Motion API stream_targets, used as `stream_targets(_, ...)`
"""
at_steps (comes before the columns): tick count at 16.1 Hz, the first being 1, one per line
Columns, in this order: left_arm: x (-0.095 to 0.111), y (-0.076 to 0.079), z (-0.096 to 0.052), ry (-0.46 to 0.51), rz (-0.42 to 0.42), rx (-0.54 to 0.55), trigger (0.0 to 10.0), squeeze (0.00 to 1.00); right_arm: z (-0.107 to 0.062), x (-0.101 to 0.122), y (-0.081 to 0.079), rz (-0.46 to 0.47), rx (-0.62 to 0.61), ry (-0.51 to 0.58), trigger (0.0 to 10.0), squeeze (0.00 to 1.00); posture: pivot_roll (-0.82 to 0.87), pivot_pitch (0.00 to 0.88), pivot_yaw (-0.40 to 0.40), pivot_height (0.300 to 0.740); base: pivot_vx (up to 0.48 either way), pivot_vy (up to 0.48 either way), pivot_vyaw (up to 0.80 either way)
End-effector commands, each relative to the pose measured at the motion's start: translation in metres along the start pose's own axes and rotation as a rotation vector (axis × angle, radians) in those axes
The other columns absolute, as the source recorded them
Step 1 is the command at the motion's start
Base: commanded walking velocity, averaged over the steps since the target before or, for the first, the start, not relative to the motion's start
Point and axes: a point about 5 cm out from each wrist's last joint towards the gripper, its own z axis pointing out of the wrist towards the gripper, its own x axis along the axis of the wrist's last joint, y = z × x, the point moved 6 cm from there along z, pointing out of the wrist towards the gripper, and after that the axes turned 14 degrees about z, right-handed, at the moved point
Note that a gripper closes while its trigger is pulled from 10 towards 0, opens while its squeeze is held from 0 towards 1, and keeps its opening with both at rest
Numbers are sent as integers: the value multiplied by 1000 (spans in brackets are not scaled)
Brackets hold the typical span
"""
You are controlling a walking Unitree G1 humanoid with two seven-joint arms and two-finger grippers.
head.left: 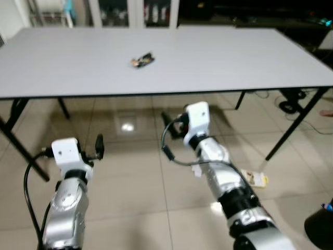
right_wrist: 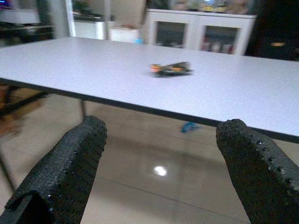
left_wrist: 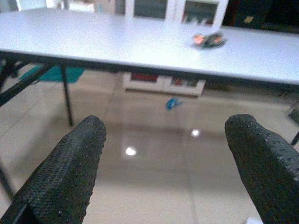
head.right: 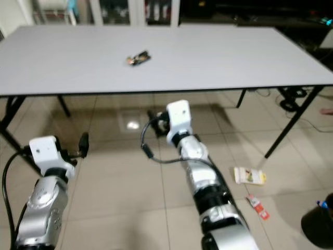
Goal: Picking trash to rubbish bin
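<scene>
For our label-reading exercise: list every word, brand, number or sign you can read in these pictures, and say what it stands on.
No text can be read.
Wrapper on the table: print too blurred.
Yellow packet on the floor: too small.
Red wrapper beside it: too small.

Wrapper (head.left: 142, 61) on grey table (head.left: 234, 57)
</scene>
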Motion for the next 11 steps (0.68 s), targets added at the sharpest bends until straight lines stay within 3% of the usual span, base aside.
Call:
stream_targets(1,6,3,0,5,-2,-3,10000,0,-4,-1,14,5,-50,1,10000,0,35,42,-17,740,270,0,0)
stream_targets(11,13,-3,2,3,-4,21,10000,0,-3,0,-1,4,-11,10,10000,0,28,67,-19,740,302,0,0)
